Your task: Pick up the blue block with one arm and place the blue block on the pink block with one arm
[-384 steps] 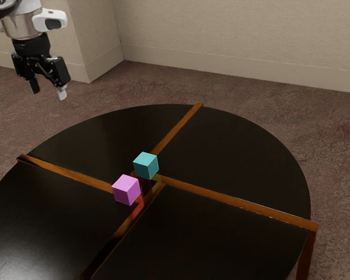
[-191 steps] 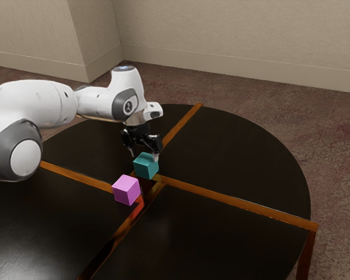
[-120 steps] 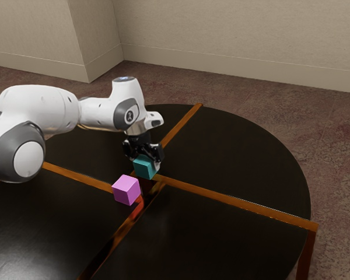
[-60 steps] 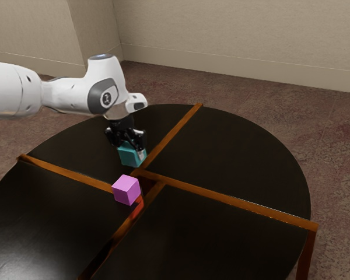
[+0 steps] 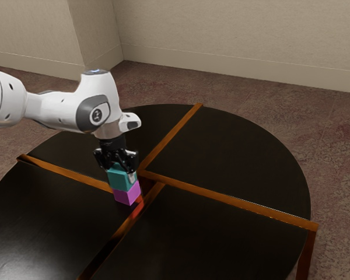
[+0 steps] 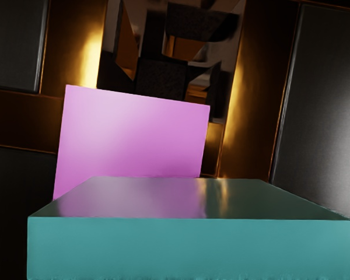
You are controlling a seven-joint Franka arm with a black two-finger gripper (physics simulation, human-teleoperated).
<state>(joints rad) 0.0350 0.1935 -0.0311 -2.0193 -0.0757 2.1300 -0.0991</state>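
Exterior view: left of the frame's centre, the white arm (image 5: 58,109) reaches down over the round dark surface (image 5: 233,151), its black hand (image 5: 119,167) clenched on the blue block (image 5: 120,178), one finger on either side. The blue block sits directly above the pink block (image 5: 128,196), close enough that the two look to be touching, though whether its weight rests there cannot be told. Both stand just beside the point where the wooden strips (image 5: 221,199) cross. Wrist view: the blue block (image 6: 186,239) lies broad under the hand, and the pink block (image 6: 131,134) shows beyond its far edge, its outline turned a little against the blue block's and offset toward one side of it. The glossy wooden strips (image 6: 245,105) run behind both. The step in hand appears to be the placing, with the task close to its end. Done well, it would call for a straight, slow lowering until the faces meet flat, then a check that most of the blue block's base is over the pink top before the fingers part. A clean spread of the fingers and a vertical lift would guard against dragging the blue block off, or nudging the pink block along the surface.
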